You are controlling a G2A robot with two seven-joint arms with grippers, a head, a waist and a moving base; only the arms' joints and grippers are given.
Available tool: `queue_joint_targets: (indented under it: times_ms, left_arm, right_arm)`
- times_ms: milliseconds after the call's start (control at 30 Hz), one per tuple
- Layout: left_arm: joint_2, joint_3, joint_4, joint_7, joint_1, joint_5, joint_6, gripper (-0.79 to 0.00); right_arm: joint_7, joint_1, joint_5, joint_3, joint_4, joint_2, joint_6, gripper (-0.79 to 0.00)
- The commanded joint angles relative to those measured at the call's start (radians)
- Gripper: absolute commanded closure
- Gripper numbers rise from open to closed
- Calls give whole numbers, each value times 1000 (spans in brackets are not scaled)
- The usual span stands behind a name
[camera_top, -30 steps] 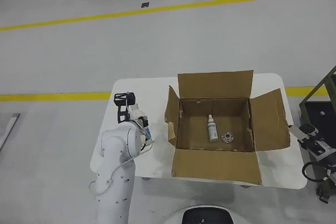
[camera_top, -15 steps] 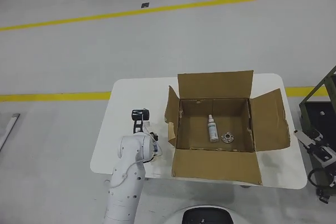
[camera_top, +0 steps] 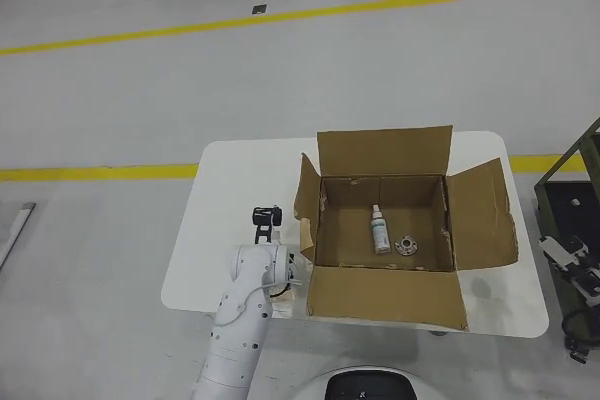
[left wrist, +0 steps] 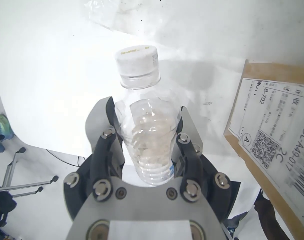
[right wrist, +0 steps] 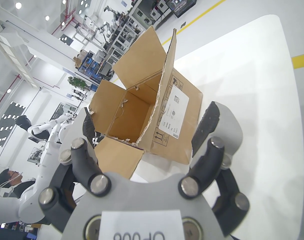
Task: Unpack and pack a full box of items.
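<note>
While the left tool [left wrist: 147, 112] clamps a clear plastic water bottle [left wrist: 145, 136] around its ribbed body, the white cap [left wrist: 138, 59] juts out past the fingertips, so the bottle's long axis runs straight on from the wrist, pointing away from the robot. Seen from above, this tool hangs over the white tabletop [camera_top: 230, 200] just beside the left side flap of the open cardboard box [camera_top: 385, 295], outside its walls. The box opening therefore lies to the robot's right of the bottle, across that upright flap. On the box floor lie a small spray bottle [camera_top: 379, 229], roughly parallel to the held bottle, and a round metal part [camera_top: 407, 244] just beside it. A crumpled piece of clear plastic [left wrist: 104, 17] rests on the tabletop beyond the cap. The right tool [right wrist: 149, 121] sits well apart off the far right end of the tabletop, jaws spread wide and empty, facing the box's labelled side. The left arm is clearly the nearer one. If the bottle is bound for the box, it probably has to rise over the flap edge before travelling right
</note>
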State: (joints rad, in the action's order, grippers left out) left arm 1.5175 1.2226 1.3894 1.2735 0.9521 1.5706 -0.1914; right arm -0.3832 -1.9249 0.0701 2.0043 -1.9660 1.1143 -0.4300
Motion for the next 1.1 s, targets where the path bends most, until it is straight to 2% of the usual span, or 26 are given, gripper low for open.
queue_joint_targets:
  times_ms: [0, 233, 367, 500, 700, 833, 1067]
  left_arm:
    - [2, -1, -4, -10, -1, -20, 3, -785]
    - [6, -11, 17, -9, 7, -18, -26, -785]
    - [5, -4, 69, -22, 28, 4, -43, -785]
    - [4, 18, 147, -57, 64, -4, -76, -785]
    - [5, 38, 244, -96, 116, -16, -134, -785]
    - [4, 44, 286, -121, 135, -4, -148, -785]
    - [4, 44, 286, -121, 135, -4, -148, -785]
  right_arm:
    - [2, -3, 1, -2, 2, 1, -6, -785]
    - [23, -3, 32, 24, -31, 3, -19, -785]
    - [19, 4, 107, 48, -113, 2, -6, -785]
    - [-54, 39, 242, 29, -208, -6, 35, -785]
    - [-193, 172, 507, -90, -259, -23, 108, -785]
    - [-301, 298, 556, -195, -218, -32, 132, -785]
    - [-475, 522, 677, -406, -105, -39, 192, -785]
